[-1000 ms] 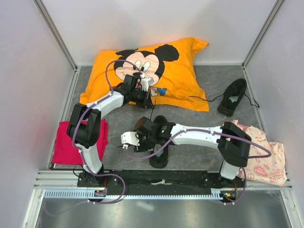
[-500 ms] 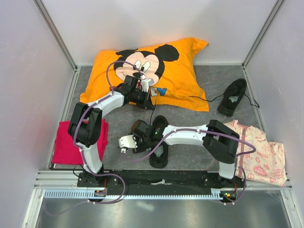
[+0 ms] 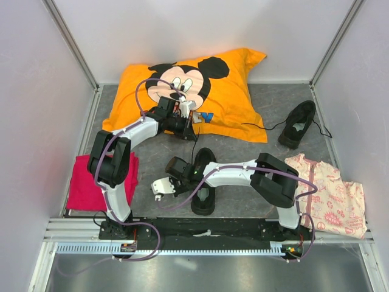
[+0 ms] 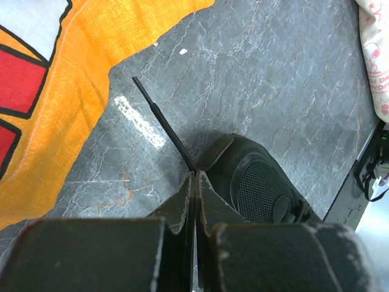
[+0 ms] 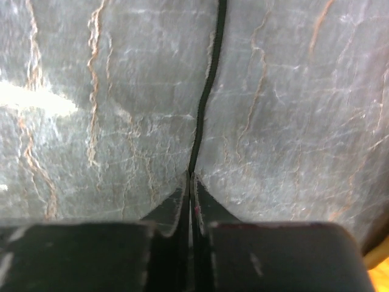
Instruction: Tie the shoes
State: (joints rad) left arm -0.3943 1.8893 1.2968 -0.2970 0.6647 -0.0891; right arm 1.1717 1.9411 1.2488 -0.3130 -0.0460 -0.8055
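Nearest me, the patterned pink cloth (image 3: 331, 204) at the near right corner of the surface (image 3: 243, 97) carries print, but I can only make out the letters "DA" at the edge of my left wrist view. Across the far edge lies the orange Mickey Mouse pillow (image 3: 231, 85), with the letters "EV" showing beside my left arm. My right claw (image 5: 191, 177) sits low over the surface near its near edge, left of the middle, jaws pinched together on a thin black lace (image 5: 206, 91) that runs straight away from the tips. My left claw (image 4: 194, 176), farther off at the pillow's near hem, is squeezed fully shut on the other lace end (image 4: 161, 115), whose stiff tip pokes out beyond it. Both laces lead to the near shoe (image 3: 203, 204), which lies at the middle of the near edge under my right forearm. The far shoe (image 3: 298, 125) rests toward the far right corner, laces loose. A red cloth (image 3: 85, 188) lies at the near left corner. A second ago my right claw's jaws stood apart; they have since closed, that claw has dropped nearer the near edge, and the right elbow has swung in from the right. My left arm has not moved.
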